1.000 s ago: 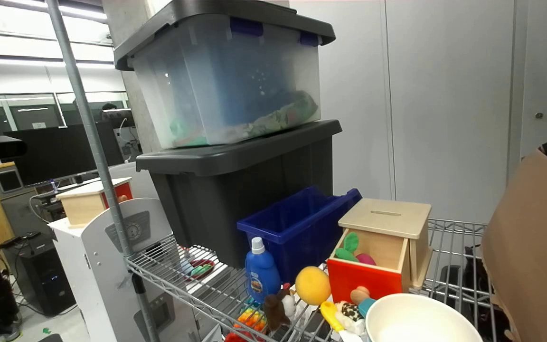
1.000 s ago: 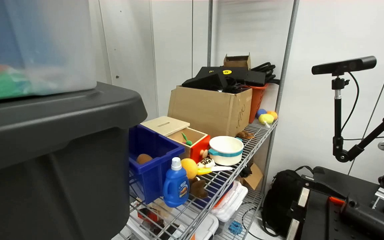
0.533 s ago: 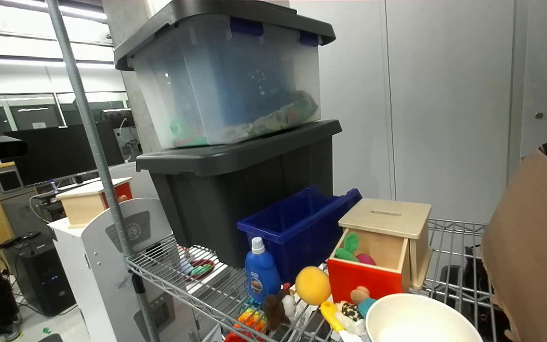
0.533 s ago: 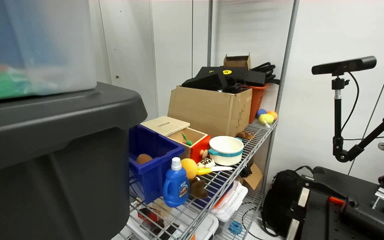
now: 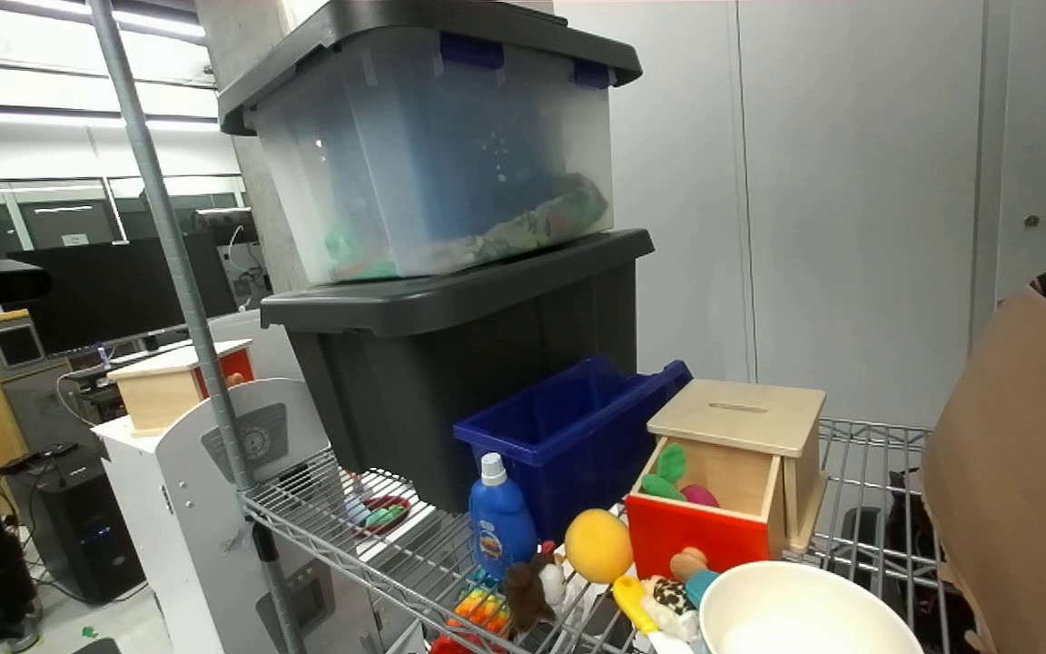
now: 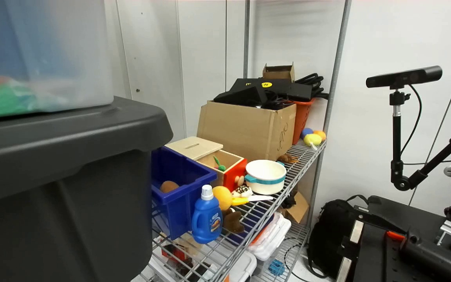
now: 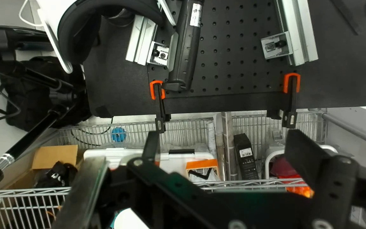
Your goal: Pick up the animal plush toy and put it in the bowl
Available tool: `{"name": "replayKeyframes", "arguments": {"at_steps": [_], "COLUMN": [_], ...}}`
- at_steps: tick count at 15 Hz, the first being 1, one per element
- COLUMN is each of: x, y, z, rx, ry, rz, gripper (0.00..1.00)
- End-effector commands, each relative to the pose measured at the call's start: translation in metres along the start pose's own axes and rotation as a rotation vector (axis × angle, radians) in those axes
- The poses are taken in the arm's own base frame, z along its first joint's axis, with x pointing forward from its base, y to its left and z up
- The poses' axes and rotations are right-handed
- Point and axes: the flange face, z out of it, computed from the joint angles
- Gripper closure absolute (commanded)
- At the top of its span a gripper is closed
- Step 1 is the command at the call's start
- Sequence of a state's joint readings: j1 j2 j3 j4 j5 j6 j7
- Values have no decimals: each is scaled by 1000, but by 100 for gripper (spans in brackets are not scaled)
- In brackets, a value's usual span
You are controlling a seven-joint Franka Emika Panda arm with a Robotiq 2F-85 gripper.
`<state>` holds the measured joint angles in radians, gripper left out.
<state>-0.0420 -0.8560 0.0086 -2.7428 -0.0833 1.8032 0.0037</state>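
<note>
While my pincer stands spread wide with nothing in its grip, I judge the task to be at its very start. The brown animal plush toy rests on the wire shelf, near the outer edge; the bowl, cream-white with a teal band, stands farther along the same shelf, and I see no toy inside it. All 4 steps are left to me: grasp, lift, carry, release. My wrist view faces a black perforated tabletop rather than the toy, so I probably have to swing round before I can line up.

Crowding looks like the main trouble. A blue detergent bottle stands upright just beside the toy, and a yellow-orange ball sits near it; coming down from above should spare me tipping or rolling either. A white and red piece shows against the toy, and I cannot tell whether it belongs to it. Between toy and bowl lie a yellow-handled toy knife and a spotted brown-and-white piece, with a red-fronted drawer box behind them. A blue plastic bin and a tall dark grey tote hem in the bottle's side, and the shelf's wires could snag me if I reach too low.
</note>
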Motion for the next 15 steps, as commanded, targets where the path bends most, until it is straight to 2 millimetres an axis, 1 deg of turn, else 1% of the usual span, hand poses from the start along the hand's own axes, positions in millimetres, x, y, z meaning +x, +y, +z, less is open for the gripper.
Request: {"name": "replayKeyframes", "arguments": {"at_steps": [1,4,8,12,15], "x": [1,2,5,19,35], "y": [3,15,25,25,29], "z": [0,2,-7,-14,-15], "rx": [15,21,10,-2,-10], "ry": [5,-5,-17,-18,-23], "rz": [-7,1,7,-2,-15], "gripper": [0,0,0,0,0]}}
